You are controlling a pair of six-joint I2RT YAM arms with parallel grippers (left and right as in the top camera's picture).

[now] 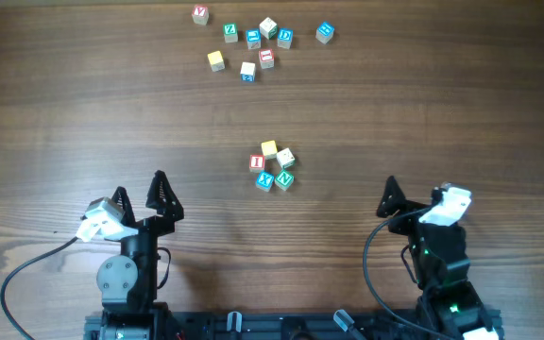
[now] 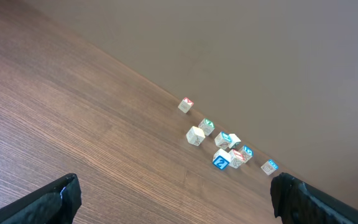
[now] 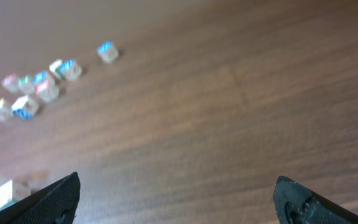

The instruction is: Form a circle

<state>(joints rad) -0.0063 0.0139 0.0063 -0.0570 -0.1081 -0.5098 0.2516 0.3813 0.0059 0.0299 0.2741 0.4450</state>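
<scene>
With left end effector [image 1: 140, 185] and right end effector [image 1: 414, 191] both spread wide and empty, beware nudging the circle [image 1: 273, 167], tight on the bench [image 1: 74, 104] ahead between them: easily scattered by one careless forward sweep.

Cams: one overhead, two wrist.
Overhead looks straight down on the table [image 1: 442, 113]; both wrist cams sit low, angled forward at the loose cube scatter [image 1: 253, 39], which all three views share.

Wood table [image 1: 64, 113] w/ cube ring [image 1: 273, 166] & loose cubes [image 1: 254, 39].
</scene>
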